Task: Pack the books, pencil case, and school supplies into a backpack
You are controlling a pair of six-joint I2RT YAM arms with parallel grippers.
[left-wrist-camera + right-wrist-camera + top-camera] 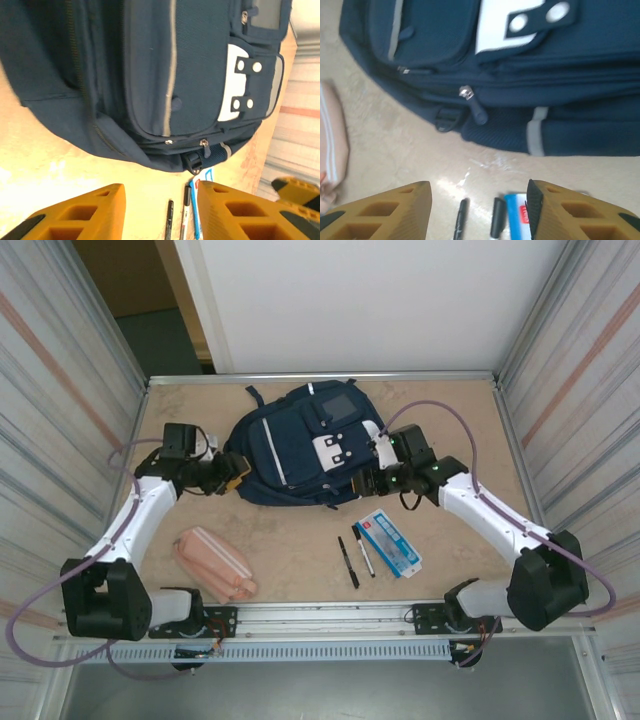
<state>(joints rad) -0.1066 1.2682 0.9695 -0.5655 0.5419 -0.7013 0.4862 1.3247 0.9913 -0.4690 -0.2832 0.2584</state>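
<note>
The navy backpack (290, 445) lies flat mid-table, its zips (466, 92) closed. My left gripper (236, 471) hovers open at the bag's left edge, and in the left wrist view its jaws (160, 200) hold nothing. My right gripper (373, 480) hangs open by the bag's lower right corner, its jaws (479, 200) also holding nothing. A black pen, a white pen with a black cap and the blue-and-white box (390, 541) lie in front of the bag. The pink pencil case (213, 562) rests near the front left. The yellow-orange book is out of view.
Striped fabric curtains (60, 410) close in both sides of the sandy table (470, 430). A metal rail (330, 615) runs along the near edge between the arm bases. Bare table lies between the pencil case and the pens.
</note>
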